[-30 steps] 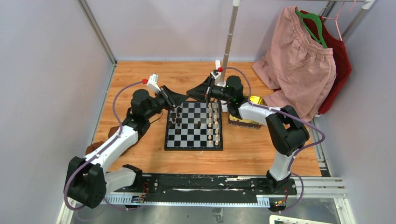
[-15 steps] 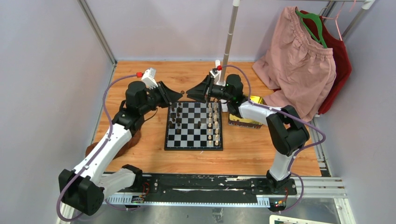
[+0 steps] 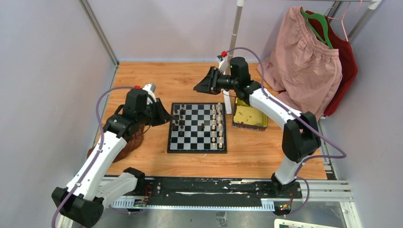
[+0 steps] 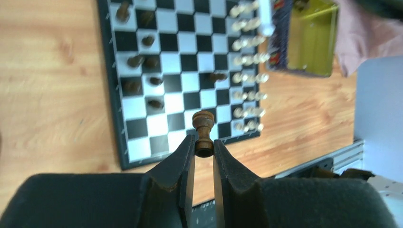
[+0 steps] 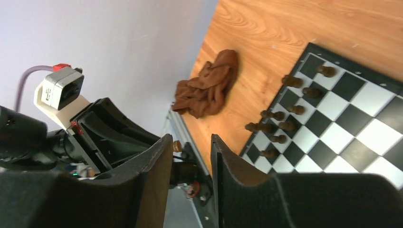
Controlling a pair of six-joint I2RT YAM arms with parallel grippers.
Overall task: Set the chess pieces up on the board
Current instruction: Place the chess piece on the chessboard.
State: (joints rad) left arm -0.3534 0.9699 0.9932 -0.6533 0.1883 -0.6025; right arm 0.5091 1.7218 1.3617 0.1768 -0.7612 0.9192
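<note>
Right of the board (image 3: 195, 138), gold tray (image 3: 249, 116).

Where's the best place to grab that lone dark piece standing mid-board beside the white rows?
Probably its upper body, coming straight down: the lone dark piece stands upright and slim, and white pieces crowd its right side, so pinch across its near and far sides, where the squares look free.

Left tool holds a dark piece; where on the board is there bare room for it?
Bare: the board's near-left corner squares, nearer than the dark pieces, and the middle files between them and the white pieces, except one stray dark piece. The right two files are crowded.
</note>
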